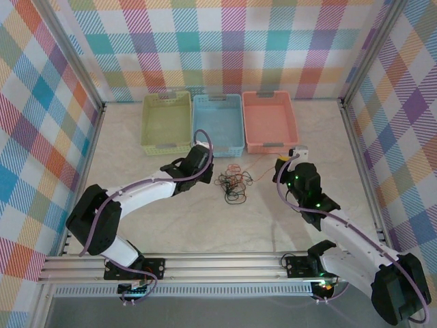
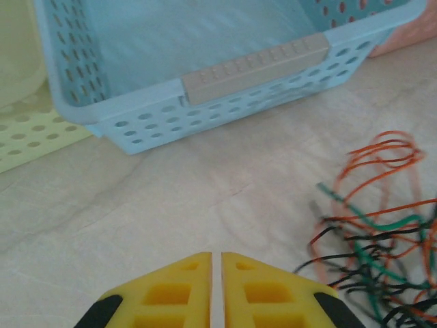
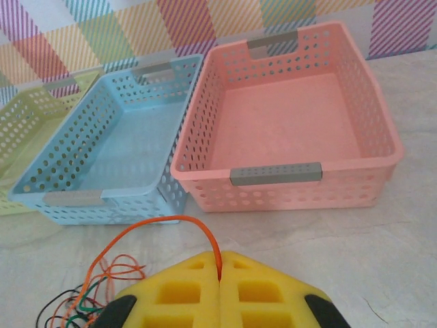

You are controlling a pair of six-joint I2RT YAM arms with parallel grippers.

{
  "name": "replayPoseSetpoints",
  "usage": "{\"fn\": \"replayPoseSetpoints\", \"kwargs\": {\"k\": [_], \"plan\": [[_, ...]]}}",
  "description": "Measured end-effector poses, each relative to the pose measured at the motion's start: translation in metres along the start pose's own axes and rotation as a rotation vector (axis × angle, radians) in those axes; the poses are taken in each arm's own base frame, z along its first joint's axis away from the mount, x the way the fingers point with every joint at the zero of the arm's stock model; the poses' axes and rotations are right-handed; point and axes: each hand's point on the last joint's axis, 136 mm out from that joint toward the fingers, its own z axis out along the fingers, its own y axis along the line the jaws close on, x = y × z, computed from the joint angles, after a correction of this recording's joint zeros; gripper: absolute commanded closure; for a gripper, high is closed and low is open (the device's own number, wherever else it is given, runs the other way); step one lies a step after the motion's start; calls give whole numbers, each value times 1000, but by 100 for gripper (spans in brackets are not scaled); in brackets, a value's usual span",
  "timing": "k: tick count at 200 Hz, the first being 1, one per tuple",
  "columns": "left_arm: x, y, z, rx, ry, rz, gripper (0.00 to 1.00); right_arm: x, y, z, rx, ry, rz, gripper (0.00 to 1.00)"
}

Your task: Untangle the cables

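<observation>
The cables (image 1: pixel 232 183) lie in a loose tangle of thin orange, black and green wires on the table between the two arms. My right gripper (image 3: pixel 220 256) is shut on one orange cable (image 3: pixel 157 222), which arcs left from its fingertips down toward the tangle (image 3: pixel 82 301). In the top view the right gripper (image 1: pixel 287 162) is right of the tangle, in front of the pink basket. My left gripper (image 2: pixel 216 256) has its jaws together with only a thin slit and nothing between them. It hovers over bare table left of the tangle (image 2: pixel 382 260), near the blue basket.
Three perforated baskets stand in a row at the back: green (image 1: pixel 166 145), blue (image 1: pixel 218 147) and pink (image 1: pixel 270 145). The blue basket's front wall (image 2: pixel 225 116) is close ahead of the left gripper. Checked walls enclose the table on three sides.
</observation>
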Motion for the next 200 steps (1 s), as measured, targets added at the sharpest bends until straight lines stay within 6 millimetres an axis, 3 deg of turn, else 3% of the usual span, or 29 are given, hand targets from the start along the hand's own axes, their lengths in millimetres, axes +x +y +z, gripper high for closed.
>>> {"fn": "replayPoseSetpoints", "kwargs": {"k": [37, 50, 66, 82, 109, 130, 177, 200], "plan": [[3, 9, -3, -17, 5, -14, 85, 11, -1, 6, 3, 41, 0, 100], [1, 1, -8, 42, 3, -7, 72, 18, 5, 8, -30, 70, -5, 100], [-4, -20, -17, 163, -5, 21, 47, 24, 15, 10, -89, 96, -10, 100], [-8, -43, -26, 259, -26, 85, 41, 26, 24, 10, -140, 107, -13, 100], [-20, -94, -37, 431, -36, 200, 40, 27, 35, 9, -204, 117, -15, 100], [-30, -120, -35, 524, -38, 246, 40, 26, 41, 7, -239, 118, -17, 100], [-42, -148, -9, 581, -2, 286, 42, 27, 47, 6, -274, 121, -30, 100], [-40, -154, 3, 583, 20, 290, 57, 27, 49, 5, -287, 124, -34, 100]]}}
